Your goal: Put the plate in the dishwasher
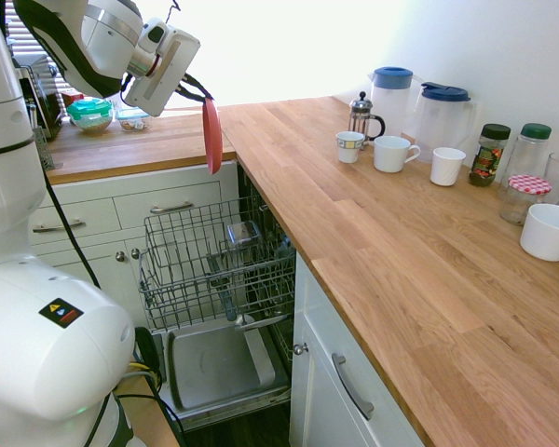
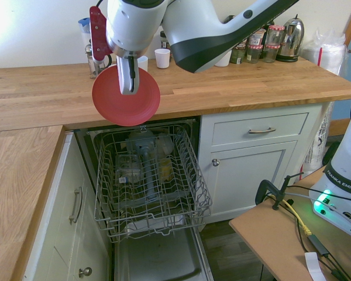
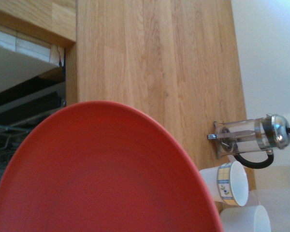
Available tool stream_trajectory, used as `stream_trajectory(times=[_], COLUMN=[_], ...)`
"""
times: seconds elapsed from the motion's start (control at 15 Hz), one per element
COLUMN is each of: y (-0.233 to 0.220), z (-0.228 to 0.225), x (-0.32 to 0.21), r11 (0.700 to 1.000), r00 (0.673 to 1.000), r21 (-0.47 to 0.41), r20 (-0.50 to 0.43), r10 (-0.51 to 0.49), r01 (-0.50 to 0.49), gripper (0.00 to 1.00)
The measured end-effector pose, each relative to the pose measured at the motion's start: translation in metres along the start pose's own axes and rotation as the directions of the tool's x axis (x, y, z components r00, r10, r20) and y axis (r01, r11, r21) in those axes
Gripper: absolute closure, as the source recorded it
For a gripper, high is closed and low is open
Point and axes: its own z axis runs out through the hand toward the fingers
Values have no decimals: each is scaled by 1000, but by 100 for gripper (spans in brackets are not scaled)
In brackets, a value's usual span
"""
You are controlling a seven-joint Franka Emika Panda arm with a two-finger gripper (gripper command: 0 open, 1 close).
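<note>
The plate (image 2: pixel 126 97), round, smooth and coral-red, hangs on edge in the upper left of the second exterior view, above the pulled-out wire rack (image 2: pixel 152 181) of the dishwasher (image 2: pixel 164 260). The gripper (image 2: pixel 127 88) is clenched on the plate's upper rim; one finger crosses its face, the other is hidden behind it. In the first exterior view the plate shows only as a thin edge. Beyond it, a wooden counter (image 3: pixel 154 67) carries a glass coffee press (image 3: pixel 251 137) and a patterned cup (image 3: pixel 229 182).
</note>
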Motion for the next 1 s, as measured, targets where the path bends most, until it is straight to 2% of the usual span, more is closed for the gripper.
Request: stream_trajectory(times=[0.4, 0.73, 1.0], y=[-68, -125, -139], z=[63, 102, 109], x=[-46, -56, -71], r11=[985, 973, 966], r00=[985, 973, 965], r21=[35, 77, 72], r20=[35, 61, 71], r10=[-167, -223, -253], r01=[166, 218, 248], gripper=[100, 100, 100])
